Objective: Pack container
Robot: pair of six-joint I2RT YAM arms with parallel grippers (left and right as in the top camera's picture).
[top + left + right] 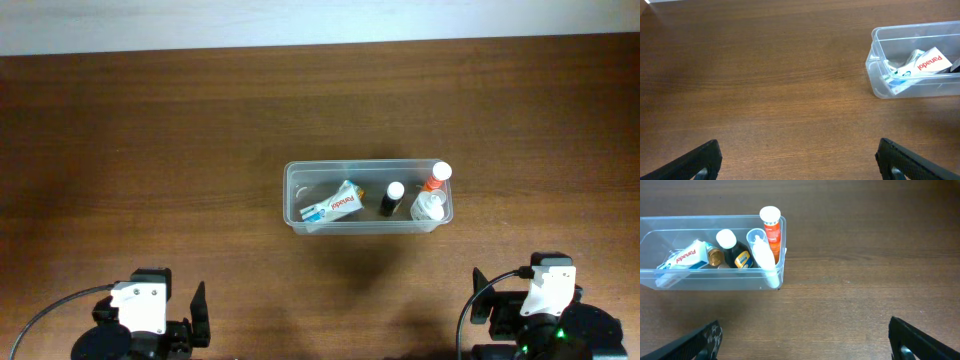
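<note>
The clear plastic container (292,200) sits at the table's middle. Inside lie a white Panadol box (333,207), a black bottle with a white cap (391,198), a clear bottle (427,209) and an orange bottle with a white cap (436,178). The right wrist view shows the container (650,275), the Panadol box (685,257), the black bottle (735,252), the clear bottle (762,252) and the orange bottle (772,230). The left wrist view shows the container's end (875,75). My left gripper (797,160) and right gripper (805,340) are open and empty, near the front edge.
The brown wooden table (150,150) spreads around the container. A pale wall strip (300,20) runs along the far edge. A small gold-capped item (716,256) lies between the Panadol box and the black bottle.
</note>
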